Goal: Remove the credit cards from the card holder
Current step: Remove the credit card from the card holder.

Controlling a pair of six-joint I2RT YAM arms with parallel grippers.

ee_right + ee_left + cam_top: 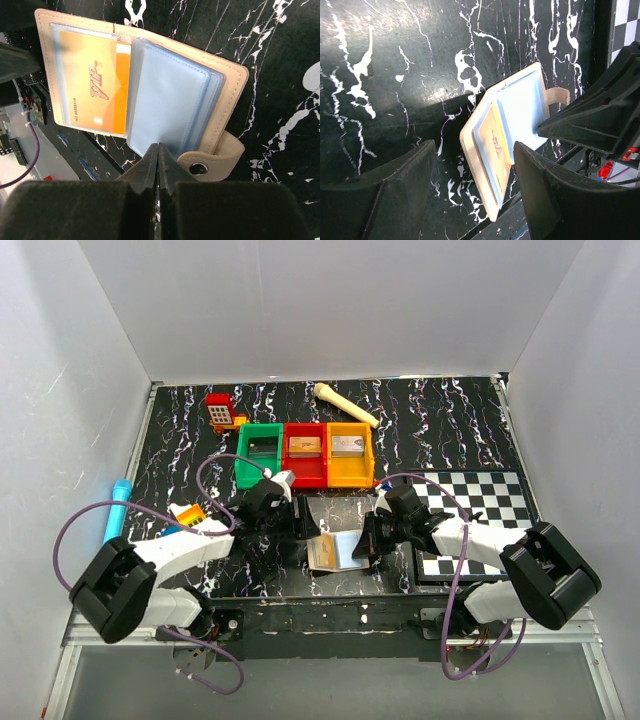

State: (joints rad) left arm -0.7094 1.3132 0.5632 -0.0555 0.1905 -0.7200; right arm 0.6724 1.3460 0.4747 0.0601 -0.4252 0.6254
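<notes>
Clearly, orange "VIP" card [95,82] inside the open card holder [231,100].

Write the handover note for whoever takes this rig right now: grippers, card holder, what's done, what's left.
Left gripper: open, holding nothing, poised at the card end of the card holder.
Right gripper: shut, tips against the edge of the blue lining.
The holder lies open on the table, between the two grippers.
Done: holder unfolded.
Left: the orange VIP card is still in its clear pocket. Pull it out, then check the other pockets.
</notes>
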